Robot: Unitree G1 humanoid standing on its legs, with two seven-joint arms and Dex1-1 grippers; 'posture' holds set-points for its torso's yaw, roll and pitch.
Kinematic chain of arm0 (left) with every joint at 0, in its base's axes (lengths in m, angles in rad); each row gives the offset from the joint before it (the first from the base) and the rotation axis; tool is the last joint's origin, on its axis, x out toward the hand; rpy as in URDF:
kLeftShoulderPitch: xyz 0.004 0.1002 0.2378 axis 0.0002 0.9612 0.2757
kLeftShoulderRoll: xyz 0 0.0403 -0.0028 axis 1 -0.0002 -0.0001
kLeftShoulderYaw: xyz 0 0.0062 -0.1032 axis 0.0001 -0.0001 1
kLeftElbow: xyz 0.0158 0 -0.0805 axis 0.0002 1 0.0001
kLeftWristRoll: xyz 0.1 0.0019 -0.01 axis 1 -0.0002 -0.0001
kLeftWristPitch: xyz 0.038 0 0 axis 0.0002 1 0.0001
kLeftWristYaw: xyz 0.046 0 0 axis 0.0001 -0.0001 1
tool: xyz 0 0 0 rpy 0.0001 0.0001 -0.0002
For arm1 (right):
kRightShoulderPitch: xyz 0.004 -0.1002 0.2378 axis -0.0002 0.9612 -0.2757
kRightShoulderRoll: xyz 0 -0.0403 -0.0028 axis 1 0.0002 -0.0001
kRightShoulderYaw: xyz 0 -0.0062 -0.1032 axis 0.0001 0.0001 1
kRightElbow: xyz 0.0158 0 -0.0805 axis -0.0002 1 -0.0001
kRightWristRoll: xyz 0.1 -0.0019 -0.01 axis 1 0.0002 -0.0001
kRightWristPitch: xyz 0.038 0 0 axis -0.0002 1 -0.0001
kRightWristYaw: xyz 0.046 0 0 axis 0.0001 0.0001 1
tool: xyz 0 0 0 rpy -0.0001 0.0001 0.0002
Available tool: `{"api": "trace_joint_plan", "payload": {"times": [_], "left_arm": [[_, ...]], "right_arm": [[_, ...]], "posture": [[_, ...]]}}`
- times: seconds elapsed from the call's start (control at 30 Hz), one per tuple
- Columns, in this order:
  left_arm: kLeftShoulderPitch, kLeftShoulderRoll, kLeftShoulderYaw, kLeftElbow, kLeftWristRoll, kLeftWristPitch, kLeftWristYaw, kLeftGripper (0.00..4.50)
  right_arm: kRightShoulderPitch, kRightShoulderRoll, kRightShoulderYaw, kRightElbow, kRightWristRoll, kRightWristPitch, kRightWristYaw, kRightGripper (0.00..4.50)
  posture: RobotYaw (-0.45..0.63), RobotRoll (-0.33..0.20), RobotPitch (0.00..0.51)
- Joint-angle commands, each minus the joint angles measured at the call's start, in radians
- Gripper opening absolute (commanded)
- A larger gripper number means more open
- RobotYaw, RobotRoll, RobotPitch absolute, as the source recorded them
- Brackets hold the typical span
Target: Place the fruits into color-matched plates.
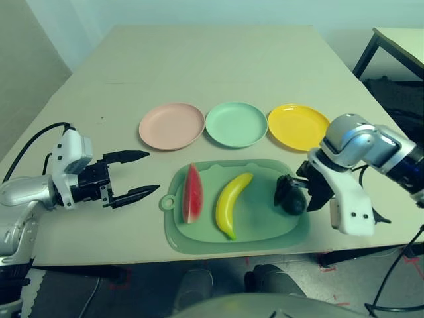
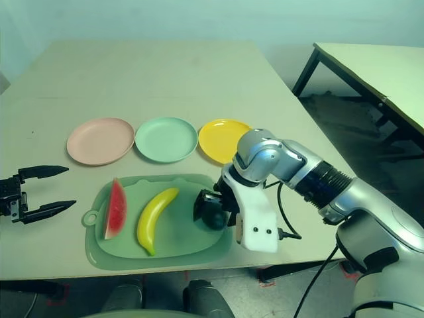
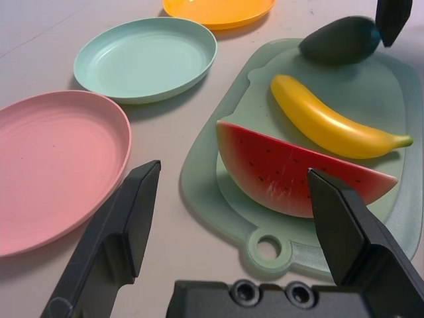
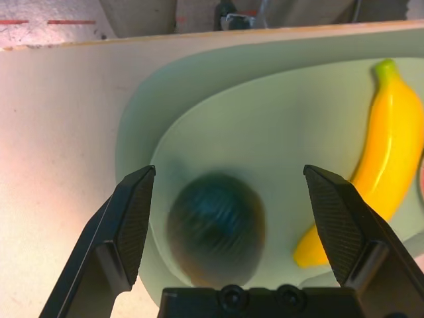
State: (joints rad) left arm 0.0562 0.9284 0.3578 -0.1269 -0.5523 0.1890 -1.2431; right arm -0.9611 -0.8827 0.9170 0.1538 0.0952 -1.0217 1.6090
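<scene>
A beige table point(image 1: 218, 59) stretches beyond the claws toward a pale wall point(image 2: 165, 16); a second table point(image 2: 377, 66) (dark-legged) stands off right over dark floor point(image 2: 344, 119)

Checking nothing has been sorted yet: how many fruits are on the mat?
3, all on the mat: watermelon at its left, banana in the middle, avocado at its right, between the open right gripper's fingers. None looks hidden.
</scene>
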Motion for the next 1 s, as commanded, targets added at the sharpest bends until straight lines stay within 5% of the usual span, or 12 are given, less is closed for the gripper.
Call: {"api": "trace_joint_plan", "payload": {"times": [0.03,0.57,0.8,1.0], "left_arm": [[-0.001,0.006,-0.004,-0.015,0.003,0.005,-0.004,4.46],[0.004,0.004,0.003,-0.012,0.009,-0.002,0.002,4.46],[0.005,0.005,0.004,-0.003,0.011,-0.008,-0.003,4.46],[0.001,0.008,-0.002,0.001,0.015,-0.01,-0.008,4.46]], "right_arm": [[-0.001,0.005,-0.022,0.035,-0.034,-0.022,0.005,4.5],[-0.043,-0.007,-0.01,0.029,0.031,0.024,0.005,4.5],[-0.07,-0.064,-0.003,-0.081,0.104,0.194,0.005,4.5],[-0.07,-0.11,-0.059,-0.181,0.169,0.524,0.005,4.5]], "posture": [[0.1,0.0,0.074],[0.11,0.0,0.065],[0.1,0.0,0.064],[0.1,0.0,0.069]]}}
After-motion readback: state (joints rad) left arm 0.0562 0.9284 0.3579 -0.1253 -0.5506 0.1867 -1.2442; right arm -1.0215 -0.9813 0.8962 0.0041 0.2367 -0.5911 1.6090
